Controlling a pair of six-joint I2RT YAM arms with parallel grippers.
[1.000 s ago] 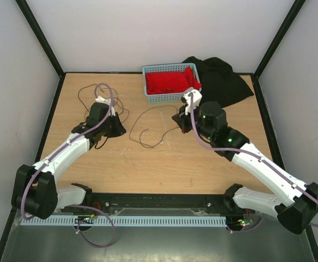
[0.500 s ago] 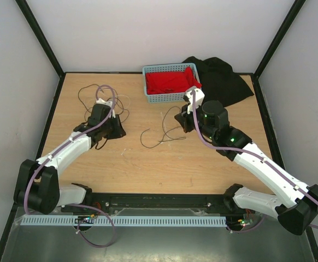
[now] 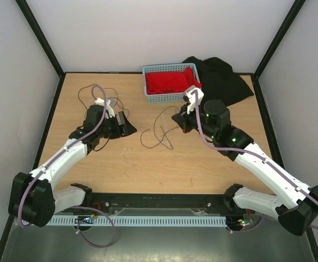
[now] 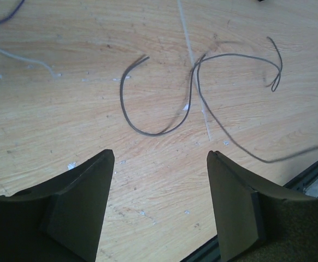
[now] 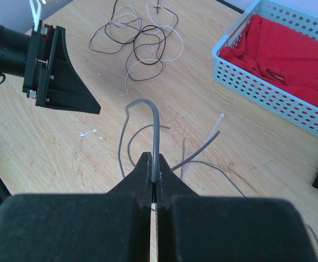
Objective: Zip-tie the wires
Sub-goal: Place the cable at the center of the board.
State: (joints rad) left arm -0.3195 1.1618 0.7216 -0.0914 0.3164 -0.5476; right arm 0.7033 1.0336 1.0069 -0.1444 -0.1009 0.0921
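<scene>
My right gripper (image 5: 155,158) (image 3: 177,119) is shut on one thin grey-brown wire (image 5: 157,128), pinching it near one end. That wire arches up from the jaws, and its loose loops (image 4: 148,132) trail over the table between the two arms. A tangle of more wires (image 5: 139,49) lies at the back left of the table. My left gripper (image 4: 160,155) (image 3: 125,125) hangs open just left of the held wire's loops, nothing between its fingers. A pale translucent zip tie (image 5: 216,126) lies flat among the loops.
A blue basket (image 3: 148,96) holding a red cloth stands at the back centre, with a black cloth (image 3: 224,82) beside it on the right. Dark frame posts and a black rail (image 3: 159,201) border the wooden table (image 3: 148,169).
The left gripper has opened wide and swung right toward the middle. The right gripper has shifted slightly with the wire, whose loops have drawn closer together.
</scene>
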